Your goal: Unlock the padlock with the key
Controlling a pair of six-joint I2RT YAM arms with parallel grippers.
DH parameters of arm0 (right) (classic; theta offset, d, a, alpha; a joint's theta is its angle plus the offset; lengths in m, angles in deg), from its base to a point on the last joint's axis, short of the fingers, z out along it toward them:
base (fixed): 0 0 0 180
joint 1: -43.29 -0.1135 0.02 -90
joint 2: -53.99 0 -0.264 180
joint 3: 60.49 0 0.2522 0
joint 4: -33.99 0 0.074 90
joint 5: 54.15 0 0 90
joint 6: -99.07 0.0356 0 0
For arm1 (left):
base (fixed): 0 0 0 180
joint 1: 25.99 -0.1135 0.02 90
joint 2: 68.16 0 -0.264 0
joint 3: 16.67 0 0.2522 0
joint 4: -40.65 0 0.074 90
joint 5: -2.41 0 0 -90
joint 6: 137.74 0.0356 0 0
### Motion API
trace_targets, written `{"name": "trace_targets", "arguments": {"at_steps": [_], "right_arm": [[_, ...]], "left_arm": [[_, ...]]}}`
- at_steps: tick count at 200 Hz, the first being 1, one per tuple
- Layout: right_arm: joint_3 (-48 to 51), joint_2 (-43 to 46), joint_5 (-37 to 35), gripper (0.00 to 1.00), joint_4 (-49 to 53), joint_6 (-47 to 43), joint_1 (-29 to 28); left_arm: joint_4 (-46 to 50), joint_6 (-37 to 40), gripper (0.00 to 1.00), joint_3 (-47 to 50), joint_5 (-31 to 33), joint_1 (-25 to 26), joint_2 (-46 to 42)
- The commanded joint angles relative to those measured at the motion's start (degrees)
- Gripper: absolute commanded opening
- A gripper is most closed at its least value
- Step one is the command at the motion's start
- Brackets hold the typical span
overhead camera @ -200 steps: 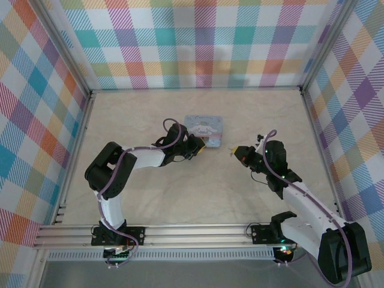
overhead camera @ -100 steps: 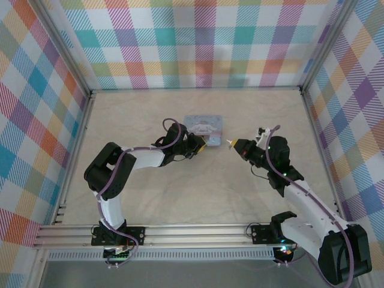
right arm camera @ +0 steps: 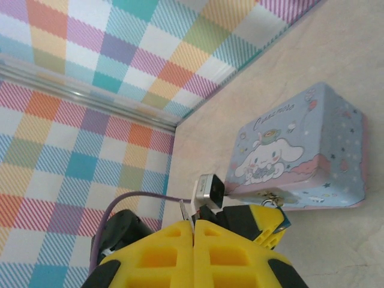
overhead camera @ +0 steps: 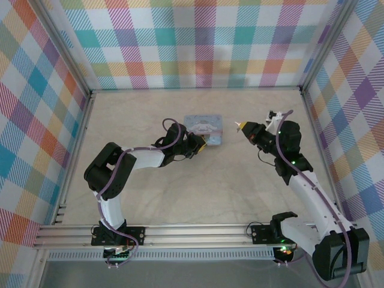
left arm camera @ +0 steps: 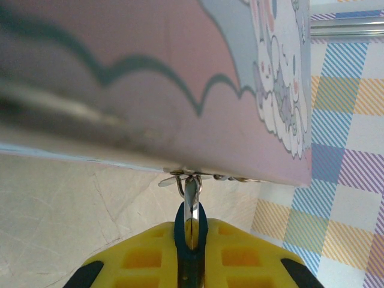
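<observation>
In the top view, a tin with a cartoon lid in the far half of the bench, about midway between the left and right edges. At the near side of the tin, the left gripper, reaching in from the left.

From the left wrist, seen very close: yellow fingers almost together, clamped with their blue pads on the padlock. Only a thin silver strip of the padlock visible, edge-on, standing up between the pads and hooked in a small ring under the edge of the tin. Body of the padlock hidden between the pads. Shackle closed or free: cannot tell.

To the right of the tin, near but clearly apart, the right gripper, pointing left toward the right end of the tin. From the right wrist: both yellow fingers pressed fully together, holding the key, a thin metal blade sticking out a little from the seam between them. In the top view only a small pale tip of the key in front of the gripper, touching neither tin nor padlock.

Beyond the fingers in the right wrist view, the tin lying flat with the lid up, and the left gripper at one long side of it. Padlock there too small and too hidden to make out.
</observation>
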Motion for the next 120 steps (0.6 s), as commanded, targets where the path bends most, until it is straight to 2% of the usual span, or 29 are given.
{"name": "trace_targets", "arguments": {"at_steps": [1, 56, 85, 120], "right_arm": [[1.9, 0.1, 2.2, 0.00, -3.3, 4.1, 1.3], [14.1, 0.2, 2.8, 0.00, -15.7, 19.5, 1.9], [17.9, 2.2, 1.6, 0.00, -16.6, 22.3, 1.8], [23.7, 1.0, -0.2, 0.00, -23.8, 27.5, -0.4]], "left_arm": [[-3.8, -1.4, 0.13, 0.2, -0.3, 0.6, -1.7], [-4.5, -1.5, 0.13, 0.4, -0.4, 0.6, -1.7], [-4.6, -1.6, 0.13, 0.0, -0.8, 0.6, -1.4], [-4.7, -1.6, 0.13, 0.1, -1.0, 0.6, -1.4]]}}
